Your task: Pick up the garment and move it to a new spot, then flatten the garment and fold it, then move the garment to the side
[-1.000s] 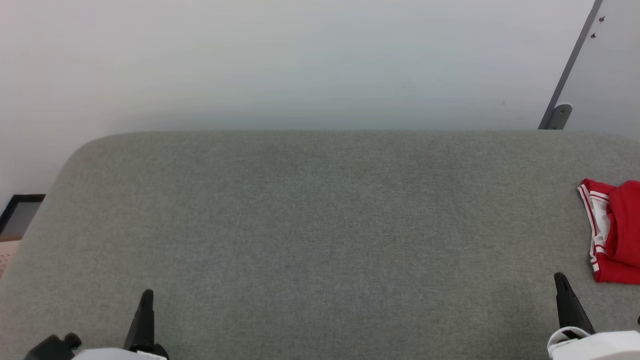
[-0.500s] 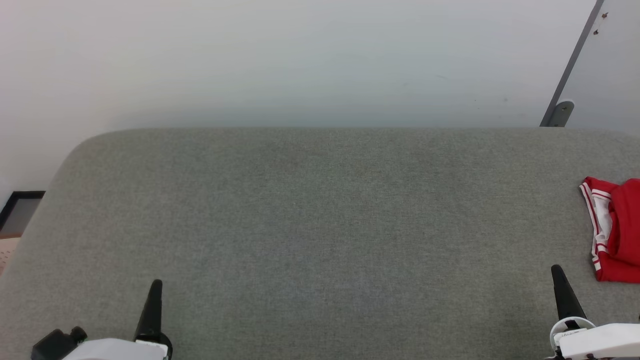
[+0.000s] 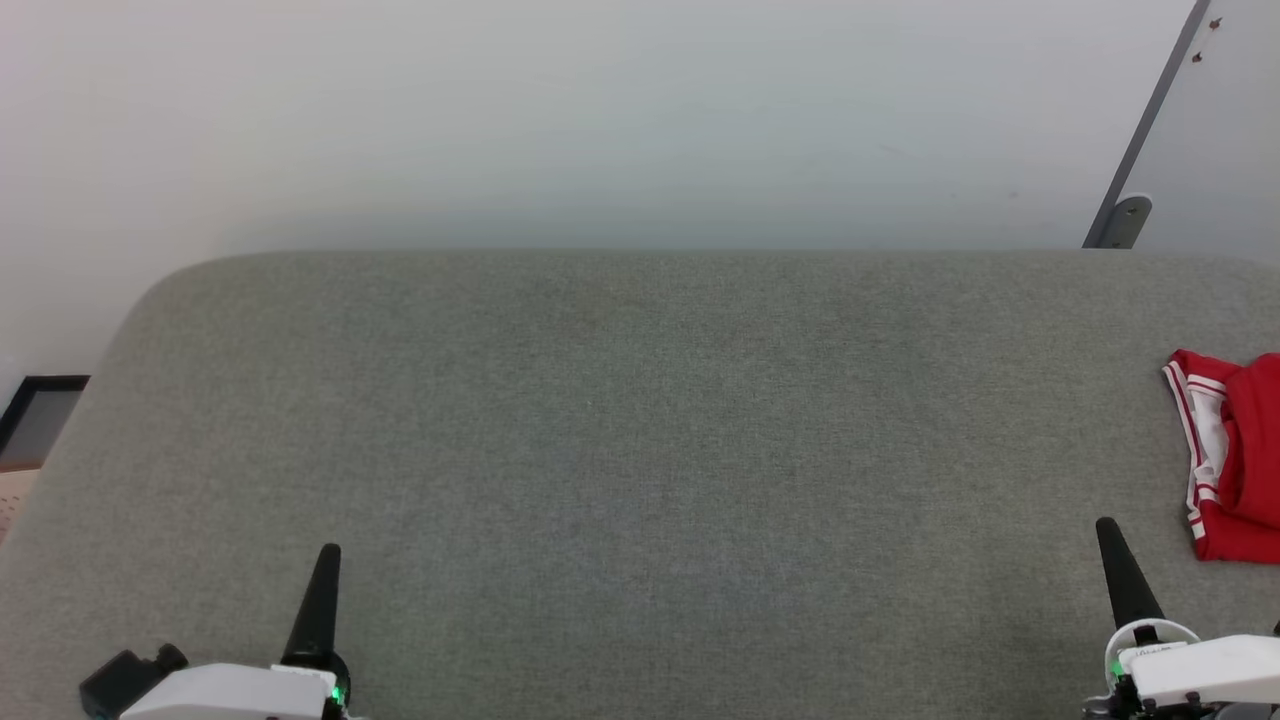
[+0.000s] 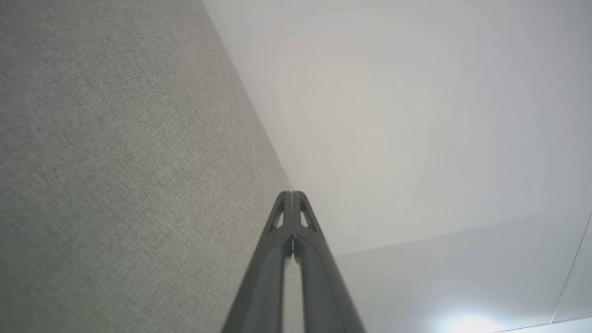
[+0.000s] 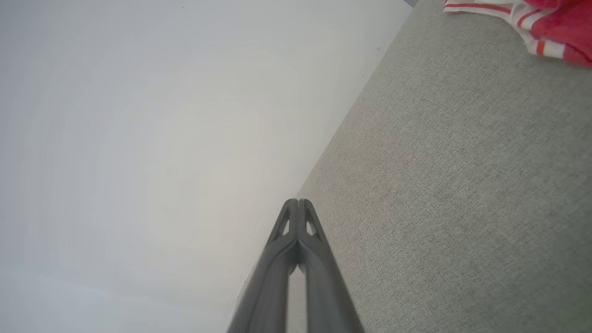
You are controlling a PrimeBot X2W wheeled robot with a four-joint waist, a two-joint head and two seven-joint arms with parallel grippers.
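Left pincer (image 3: pixel 326 556) and right pincer (image 3: pixel 1105 528) have been advanced slightly over the cushion (image 3: pixel 640 420), backed by a bare wall (image 3: pixel 600 120). Both are pressed together. Right of the right pincer, apart from it, the garment (image 3: pixel 1235 460) is neatly folded; its folds could be dragged askew by a stray brush.

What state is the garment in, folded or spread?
Not spread: the garment lies as a compact layered bundle, cut off at the head view's right edge.
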